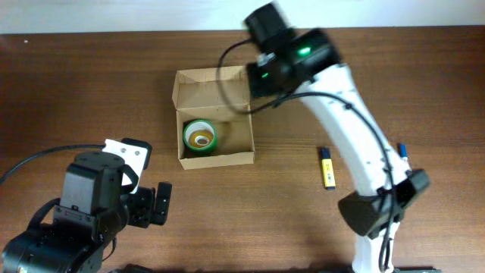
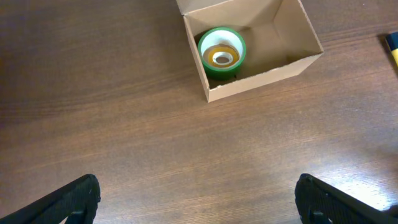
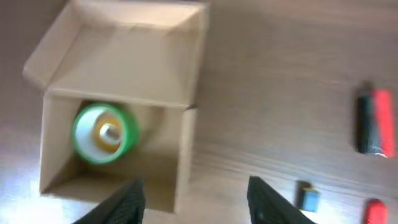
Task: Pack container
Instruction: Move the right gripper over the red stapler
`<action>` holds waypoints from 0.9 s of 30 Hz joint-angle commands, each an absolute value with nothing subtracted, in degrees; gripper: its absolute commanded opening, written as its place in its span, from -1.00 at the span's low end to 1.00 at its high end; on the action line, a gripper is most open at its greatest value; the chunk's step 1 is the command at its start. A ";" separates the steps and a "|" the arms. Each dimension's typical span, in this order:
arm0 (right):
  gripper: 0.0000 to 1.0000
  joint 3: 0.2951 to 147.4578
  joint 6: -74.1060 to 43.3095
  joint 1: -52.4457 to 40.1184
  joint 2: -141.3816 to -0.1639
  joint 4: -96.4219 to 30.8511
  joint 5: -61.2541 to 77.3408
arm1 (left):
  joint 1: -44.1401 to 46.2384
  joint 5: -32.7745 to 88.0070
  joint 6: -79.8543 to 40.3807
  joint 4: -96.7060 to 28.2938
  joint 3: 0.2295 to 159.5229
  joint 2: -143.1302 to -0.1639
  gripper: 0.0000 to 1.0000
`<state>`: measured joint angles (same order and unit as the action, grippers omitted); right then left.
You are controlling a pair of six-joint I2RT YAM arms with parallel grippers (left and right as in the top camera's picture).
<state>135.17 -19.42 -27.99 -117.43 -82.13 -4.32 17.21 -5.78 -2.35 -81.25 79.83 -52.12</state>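
Dark brown wood-grain surface (image 1: 91, 91) carries all items. Nearest the robot's base, the left pincer (image 2: 198, 190) hangs over bare wood, its two dark fingers spread wide with nothing between them. Only their tips show, at the bottom corners of the left wrist view. It is well apart from the box, on the front-wall side.

Beyond it, near the middle of the surface, sits the cardboard container (image 1: 220, 160): plain brown, rectangular, its hinged flap open on the far side. Contents: one green tape roll (image 1: 200, 137) lying flat in the left half, hole upward, with a yellowish inner ring. Whether that ring is a core or a second roll cannot be told.

To the right of the container and apart from it lies a yellow marker (image 1: 326, 168) with a dark cap. A blue-tipped item (image 1: 402, 150) farther right is mostly hidden behind the right arm (image 1: 356, 129).

Farthest, the right pincer (image 3: 198, 200) hovers above the container's right wall, fingers about half open and empty. In the overhead view the wrist hides it. The right wrist view is blurred: a red-and-black object (image 3: 375, 121), a small blue object (image 3: 308, 198) and a red object (image 3: 375, 213), cut off by the frame edge, cannot be identified.
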 commanded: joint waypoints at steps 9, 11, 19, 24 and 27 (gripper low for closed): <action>0.78 138.58 -14.41 -12.51 -115.31 -88.23 -6.57 | 17.08 -5.17 -1.23 -81.28 80.03 -52.05 1.00; 0.78 138.56 -13.74 -10.79 -115.33 -88.29 -6.92 | 17.08 -5.19 -1.23 -81.28 80.03 -52.03 1.00; 0.78 133.45 -9.17 -2.81 -115.66 -81.49 -7.35 | 17.08 -5.17 -1.23 -81.28 80.03 -52.05 1.00; 0.80 113.95 -4.67 -0.34 -115.66 -63.81 -7.16 | 17.08 -5.19 -1.23 -81.28 80.03 -52.05 0.99; 0.91 105.25 -4.60 0.82 -115.68 -55.88 -7.11 | 17.08 -5.17 -1.23 -81.28 80.03 -52.05 1.00</action>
<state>107.63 -5.43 0.03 -116.49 -57.28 -6.26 17.21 -5.78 -2.33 -81.21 79.83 -52.12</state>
